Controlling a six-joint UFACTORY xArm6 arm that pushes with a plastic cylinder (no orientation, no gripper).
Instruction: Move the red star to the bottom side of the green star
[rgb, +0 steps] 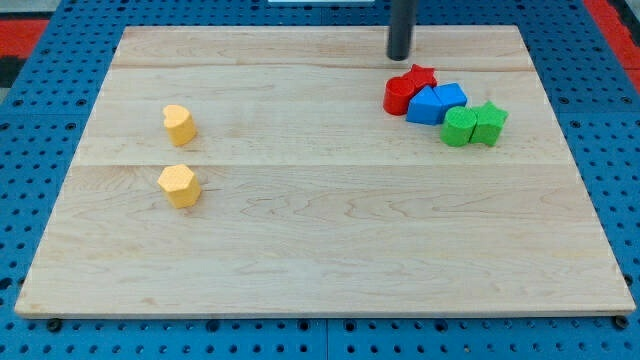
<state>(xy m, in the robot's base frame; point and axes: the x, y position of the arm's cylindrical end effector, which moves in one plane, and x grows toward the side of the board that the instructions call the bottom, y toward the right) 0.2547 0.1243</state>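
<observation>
The red star (421, 77) lies near the view's top right, in a tight cluster of blocks. A red round block (398, 96) touches it on its lower left. Two blue blocks (437, 103) sit just below and right of the red star. The green star (489, 122) is at the cluster's right end, with a green round block (460, 127) against its left side. My tip (399, 56) stands just above and left of the red star, close to it and the red round block.
Two yellow blocks lie on the view's left: a heart-like one (179, 124) and a hexagon (179, 186) below it. The wooden board (320, 250) sits on a blue pegboard surface.
</observation>
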